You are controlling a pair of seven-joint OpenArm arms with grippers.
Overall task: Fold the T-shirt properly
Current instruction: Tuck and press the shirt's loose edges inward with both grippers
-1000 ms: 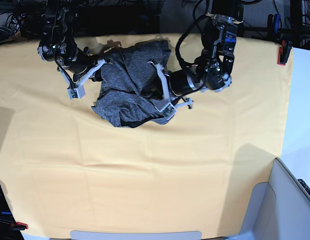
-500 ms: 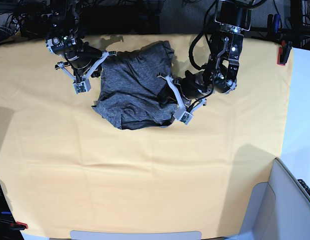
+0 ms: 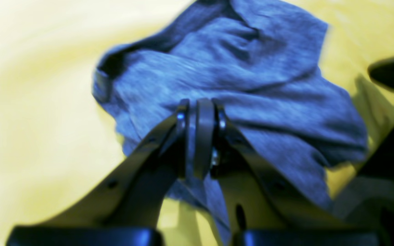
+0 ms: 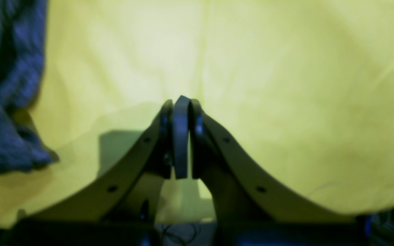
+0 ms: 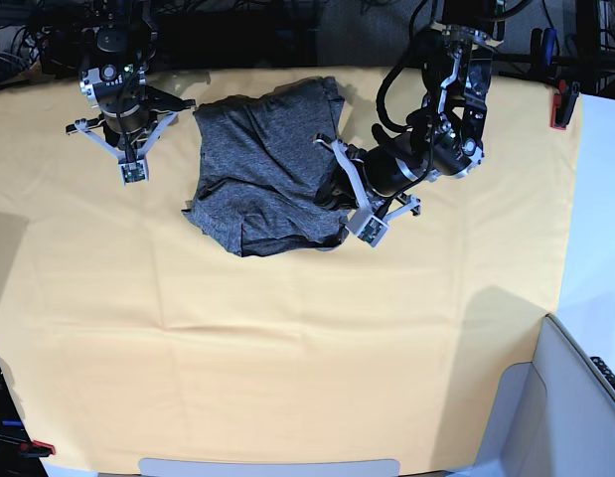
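- Yellow-orange tablecloth (image 5: 287,348) covers the whole counter; dark rig clutter and cables run behind the far edge, with a red clamp (image 5: 559,109) at the far corner on the base view's right.
- T-shirt (image 5: 262,174): one grey knit shirt, bunched into a rough lump near the middle of the far edge. Rumpled, uneven outline, a dark edge showing along its near side.
- Left pincer (image 5: 369,221): jaws closed together, tips over the shirt's side edge. Wrist view shows nothing between the pads, so I judge it holds no cloth.
- Right pincer (image 5: 128,171): jaws closed, empty, over bare cloth just beside the shirt's other side, apart from it.
- Progress, as I judge it: early or mid. The shirt is gathered small but is not a neat fold; no flat rectangle, and the sleeves cannot be told apart.
- Left to do: flatten it, square the edges, fold it cleanly.
- Count: one shirt, two pincers, one tablecloth, two clamps.
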